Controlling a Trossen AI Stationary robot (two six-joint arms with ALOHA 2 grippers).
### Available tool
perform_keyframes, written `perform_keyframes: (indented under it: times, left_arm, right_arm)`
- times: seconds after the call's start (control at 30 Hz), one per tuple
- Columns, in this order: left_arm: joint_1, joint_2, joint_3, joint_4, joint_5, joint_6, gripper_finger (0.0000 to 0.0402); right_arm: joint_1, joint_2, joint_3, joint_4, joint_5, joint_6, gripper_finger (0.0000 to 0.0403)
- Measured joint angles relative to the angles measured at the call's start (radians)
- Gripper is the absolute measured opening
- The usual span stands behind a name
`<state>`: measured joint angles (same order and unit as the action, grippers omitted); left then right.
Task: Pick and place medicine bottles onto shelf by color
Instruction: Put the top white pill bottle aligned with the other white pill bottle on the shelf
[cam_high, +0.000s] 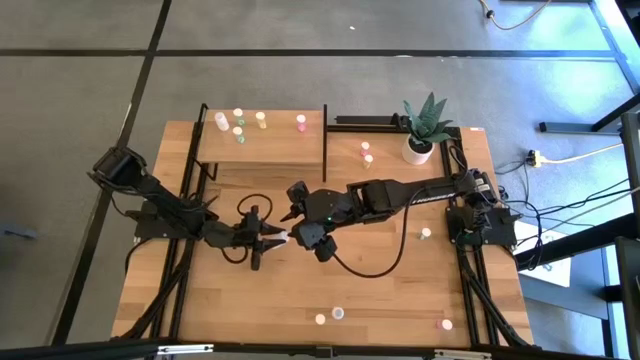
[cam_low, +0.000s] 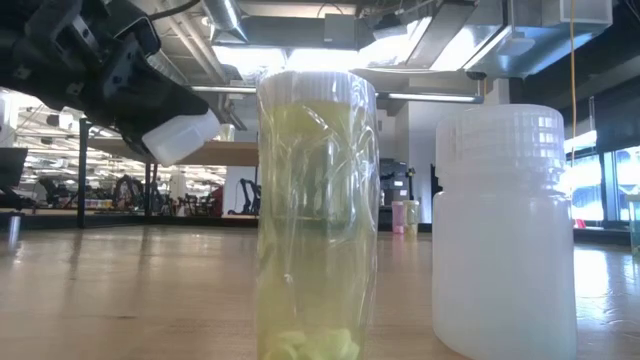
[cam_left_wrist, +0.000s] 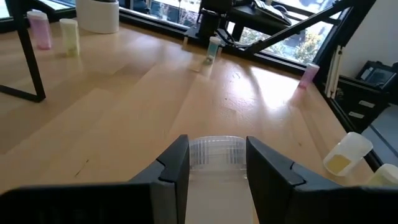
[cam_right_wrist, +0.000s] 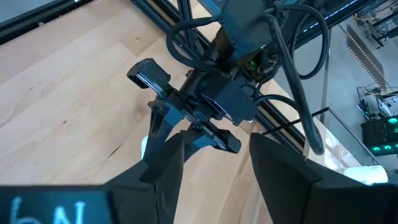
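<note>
Tabletop; white ribbed bottle (cam_left_wrist: 216, 152) gripped.

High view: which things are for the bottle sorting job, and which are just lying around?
For the job: left gripper, shut on a white bottle; open right gripper; shelf; shelf bottles; loose bottles.
Just lying about: plant pot; cables.

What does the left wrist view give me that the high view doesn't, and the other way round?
Only the left wrist view: the left gripper closed on a white-capped bottle, seen close, ribbed cap between the fingers.

Only the high view: the shelf with five bottles along its far side, the right gripper meeting the left one at the table's middle, and the plant pot's leaves.

Both: the wooden table, the white pot and loose bottles scattered on it.
</note>
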<state>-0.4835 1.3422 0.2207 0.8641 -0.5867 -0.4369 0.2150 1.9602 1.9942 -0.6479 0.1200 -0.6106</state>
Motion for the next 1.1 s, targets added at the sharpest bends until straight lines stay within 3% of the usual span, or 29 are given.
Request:
perform_keyframes:
  times: [0.27, 0.5, 0.87, 1.1]
  left_arm:
    - [-0.005, 0.0, 0.004, 0.024, -0.157, -0.002, 0.0114]
    - [-0.018, 0.0, 0.009, -0.014, -0.385, -0.012, 0.0114]
    - [-0.016, 0.048, 0.009, -0.035, -0.452, -0.125, 0.0114]
    - [-0.037, 0.193, 0.009, 0.201, -0.472, -0.086, 0.0114]
  right_arm:
    - [0.0, 0.0, 0.0, 0.0, 0.0, 0.0, 0.0186]
    - [0.0, 0.0, 0.0, 0.0, 0.0, 0.0, 0.0186]
    - [0.0, 0.0, 0.0, 0.0, 0.0, 0.0, 0.0186]
    - [0.0, 0.0, 0.0, 0.0, 0.0, 0.0, 0.0186]
